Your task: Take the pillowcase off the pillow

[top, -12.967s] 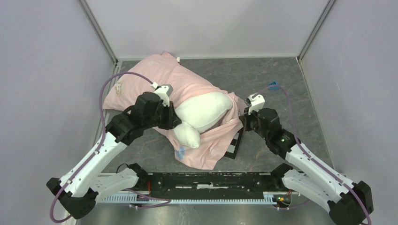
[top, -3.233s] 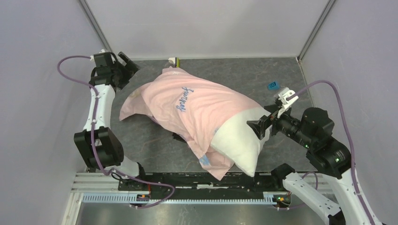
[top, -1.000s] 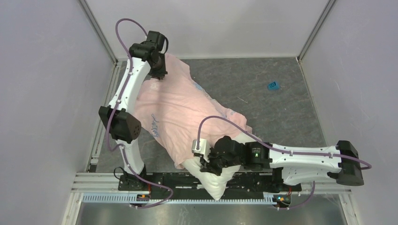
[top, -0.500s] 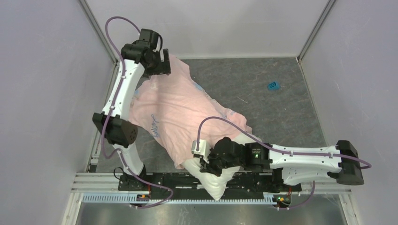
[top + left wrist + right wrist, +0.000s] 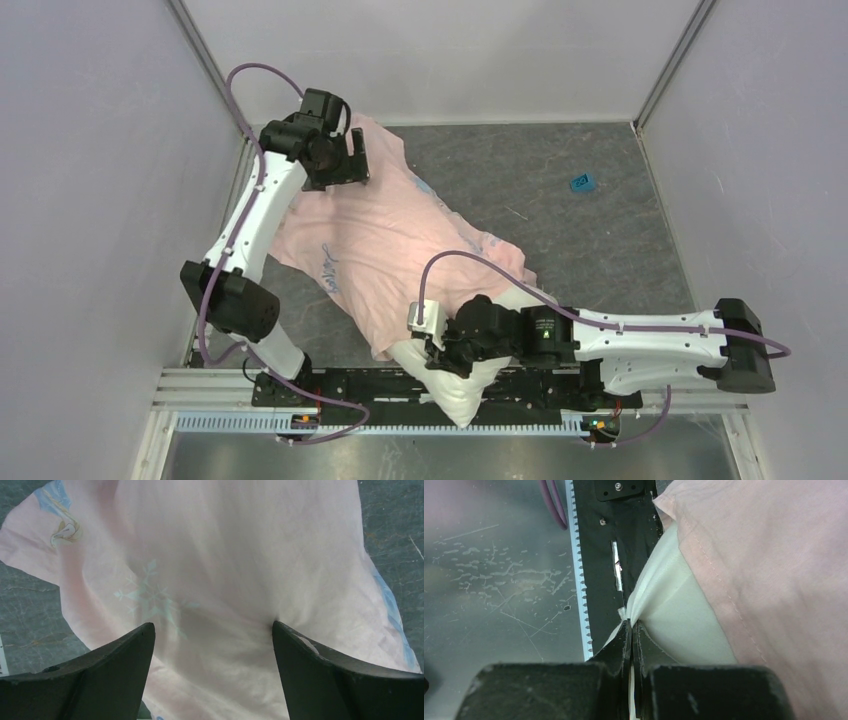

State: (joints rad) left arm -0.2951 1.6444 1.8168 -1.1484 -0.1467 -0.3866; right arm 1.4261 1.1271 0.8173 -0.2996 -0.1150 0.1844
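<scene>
The pale pink pillowcase point(image 5: 390, 220) lies spread flat across the grey table, from the far left toward the middle. Its near end still covers part of the white pillow point(image 5: 455, 390), which sticks out at the near edge. My left gripper point(image 5: 352, 158) hovers open over the pillowcase's far end, and pink cloth point(image 5: 225, 555) shows below the wide gap of that gripper point(image 5: 212, 625) with nothing held. My right gripper point(image 5: 438, 358) is shut on a pinched fold of the pillow point(image 5: 674, 610); its tips point(image 5: 630, 625) meet on white fabric beside the pillowcase hem point(image 5: 784, 570).
A small blue object point(image 5: 581, 182) lies on the table at the back right. The black base rail point(image 5: 380, 385) runs along the near edge, under the pillow's corner, with its toothed white strip point(image 5: 579, 580). Grey walls close in left, right and back.
My left gripper has moved toward the far side, then opened and let go of the pillowcase's far end. The right arm and the pillow have moved toward the near edge.
</scene>
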